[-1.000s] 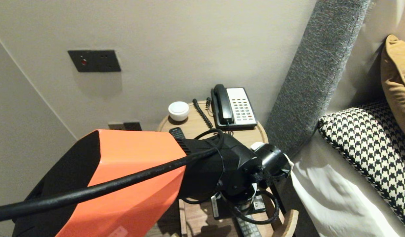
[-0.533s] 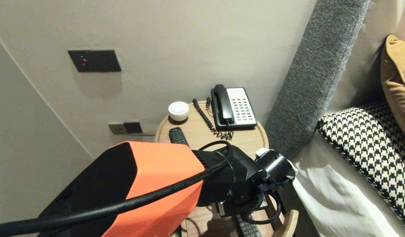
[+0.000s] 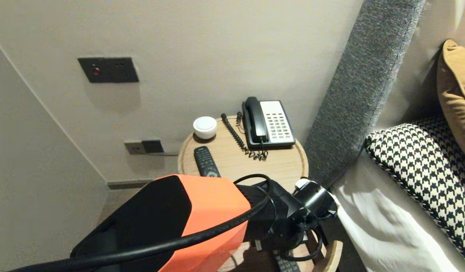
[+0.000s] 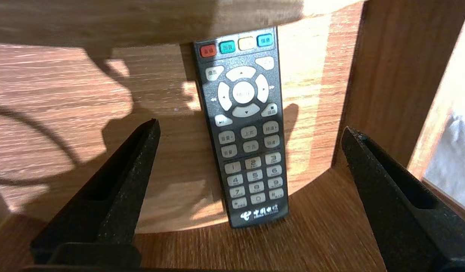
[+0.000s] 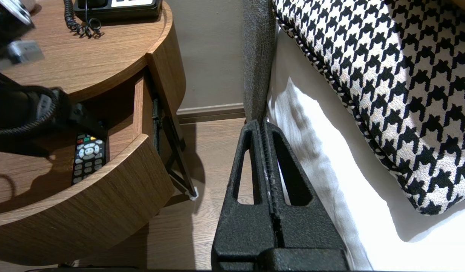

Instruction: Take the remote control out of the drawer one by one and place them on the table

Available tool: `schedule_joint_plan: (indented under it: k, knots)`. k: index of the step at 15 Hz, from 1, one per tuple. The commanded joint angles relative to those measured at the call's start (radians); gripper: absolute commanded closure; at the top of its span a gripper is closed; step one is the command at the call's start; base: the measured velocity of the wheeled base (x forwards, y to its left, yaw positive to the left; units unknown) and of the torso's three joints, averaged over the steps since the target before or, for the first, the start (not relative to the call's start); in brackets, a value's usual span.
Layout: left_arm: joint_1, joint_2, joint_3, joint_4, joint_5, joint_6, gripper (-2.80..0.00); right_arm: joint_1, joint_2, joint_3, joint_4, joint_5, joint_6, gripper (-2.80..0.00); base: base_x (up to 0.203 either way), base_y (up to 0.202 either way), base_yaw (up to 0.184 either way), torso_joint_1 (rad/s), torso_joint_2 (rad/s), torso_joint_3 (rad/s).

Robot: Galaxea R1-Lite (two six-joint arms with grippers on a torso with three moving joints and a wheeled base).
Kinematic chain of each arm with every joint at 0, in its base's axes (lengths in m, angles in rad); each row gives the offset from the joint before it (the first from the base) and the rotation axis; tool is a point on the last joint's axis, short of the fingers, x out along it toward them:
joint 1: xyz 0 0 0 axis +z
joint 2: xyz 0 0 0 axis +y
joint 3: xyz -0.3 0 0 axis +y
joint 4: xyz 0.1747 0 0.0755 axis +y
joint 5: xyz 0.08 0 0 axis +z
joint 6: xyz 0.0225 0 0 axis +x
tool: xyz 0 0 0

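A black remote (image 4: 243, 128) with grey keys lies flat on the floor of the open wooden drawer (image 5: 104, 189) of a round bedside table (image 3: 289, 166). My left gripper (image 4: 251, 126) hangs over it, open wide, one finger on each side of the remote and neither touching it. In the head view my orange and black left arm (image 3: 202, 219) hides most of the drawer, and only the remote's near end (image 3: 285, 264) shows. Seen from the right wrist, the remote (image 5: 87, 155) lies below the left wrist. My right gripper (image 5: 261, 124) is parked shut and empty beside the bed.
On the tabletop are a second black remote (image 3: 206, 161), a corded phone (image 3: 270, 122) and a small white bowl (image 3: 205, 127). The drawer's side wall (image 4: 387, 75) stands close to one finger. A grey headboard (image 3: 360, 87) and the bed with a houndstooth pillow (image 3: 425, 166) lie to the right.
My left arm has dropped and pulled back toward the camera, uncovering the remote on the tabletop. The right arm has not moved.
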Motion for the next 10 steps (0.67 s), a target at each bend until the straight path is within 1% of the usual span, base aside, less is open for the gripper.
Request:
schedule_joint_plan:
  k: [1, 4, 6, 10]
  knots:
    - [0.001, 0.025, -0.001, -0.008, 0.005, -0.007, -2.8, 0.0, 0.001, 0.04, -0.002, 0.0, 0.0, 0.0, 0.0, 0.0, 0.0, 0.0, 0.0, 0.0]
    - [0.002, 0.04, -0.001, -0.025, 0.012, -0.01, -2.8, 0.0, 0.001, 0.04, -0.001, 0.0, 0.0, 0.0, 0.0, 0.0, 0.0, 0.0, 0.0, 0.0]
    - [0.002, 0.058, 0.0, -0.035, 0.05, -0.003, -2.8, 0.0, 0.001, 0.04, -0.001, 0.0, 0.0, 0.0, 0.0, 0.0, 0.0, 0.0, 0.0, 0.0]
    - [0.015, 0.071, -0.002, -0.064, 0.052, 0.002, -2.8, 0.0, 0.001, 0.04, -0.001, 0.0, 0.0, 0.0, 0.0, 0.0, 0.0, 0.0, 0.0, 0.0]
